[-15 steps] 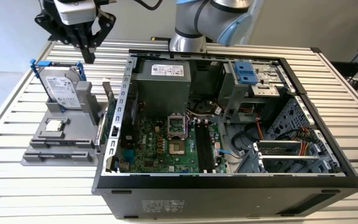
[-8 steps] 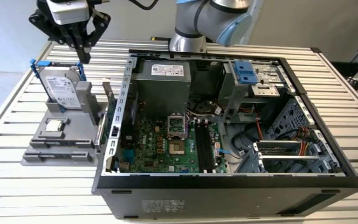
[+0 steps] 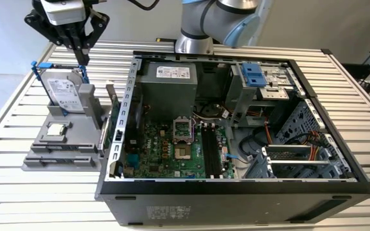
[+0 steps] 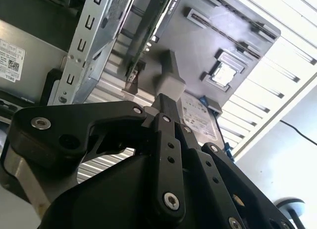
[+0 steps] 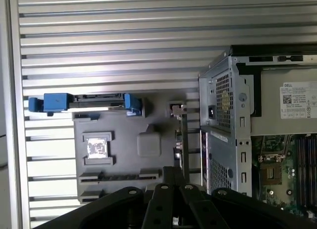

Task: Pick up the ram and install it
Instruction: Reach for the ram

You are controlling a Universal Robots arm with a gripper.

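- Hovering above the grey plastic holder [image 3: 56,156], the gripper [image 3: 82,55] has its 2 dark fingers pressed together into 1 narrow point, pinching nothing.
- The ram [image 3: 111,111] stands on its long edge in a long, low slot at the holder's end, away from the hard drive. I think this leaves its thin upper edge free for a grip from above. In the first wrist view the ram [image 5: 184,140] looks like 1 thin line.
- The silver hard drive [image 3: 66,91], in a blue frame, stands upright in the same holder.
- The green motherboard [image 3: 165,149] lies flat in the open case, and its long dark slots [image 3: 209,149] face up and look empty, so the ram is not yet installed.
- The table [image 3: 37,197] is made of ribbed, pale metal slats.
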